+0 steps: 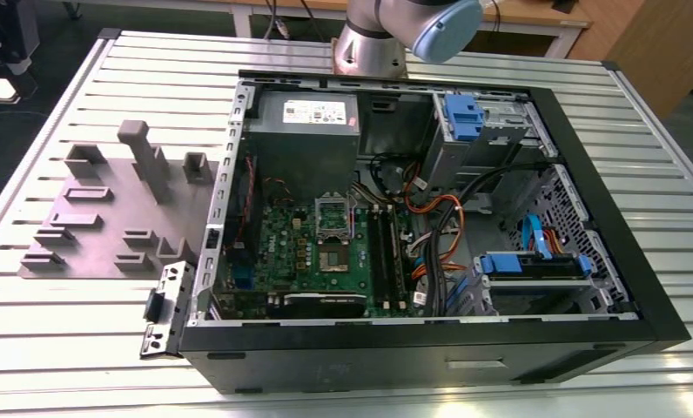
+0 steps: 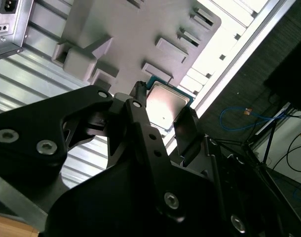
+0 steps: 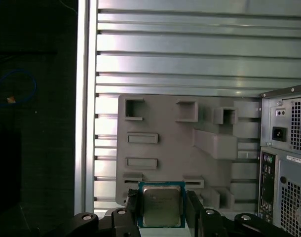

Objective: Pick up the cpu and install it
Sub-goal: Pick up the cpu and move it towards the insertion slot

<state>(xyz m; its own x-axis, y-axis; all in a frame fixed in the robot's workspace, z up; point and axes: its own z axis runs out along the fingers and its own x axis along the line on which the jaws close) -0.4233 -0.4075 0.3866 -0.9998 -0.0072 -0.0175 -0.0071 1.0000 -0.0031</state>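
Bench (image 1: 44,305): ribbed aluminium slats, bright and reflective. It carries the whole setup in the exterior view.
Fixture plate (image 1: 103,218): sits at the exterior view's left. Matte grey, moulded, with raised blocks and rectangular pockets, probably shaped to park parts in known poses.
Cpu (image 3: 162,206): flat square with a silver-grey metal lid and a thin teal rim. In the first wrist view it hangs over the fixture plate's edge, apart from the case and not yet installed.
Gripper (image 3: 162,211): black metal. The jaws are clenched on two opposite edges of the cpu, with the lid facing the wrist cameras. I judge the edge grip is meant to keep the underside untouched and square for seating.
Computer case (image 1: 660,322): black sheet-metal shell lying on its side with the open face up, which gives access to the board from above.
Motherboard (image 1: 306,261): green and flat on the case floor.
Socket frame (image 1: 335,218): silvery rectangle near the board's centre. Its latch state is too small to tell.
Cables (image 1: 440,218): orange and black bundles, routed just beside the board toward the blue drive brackets (image 1: 533,261).
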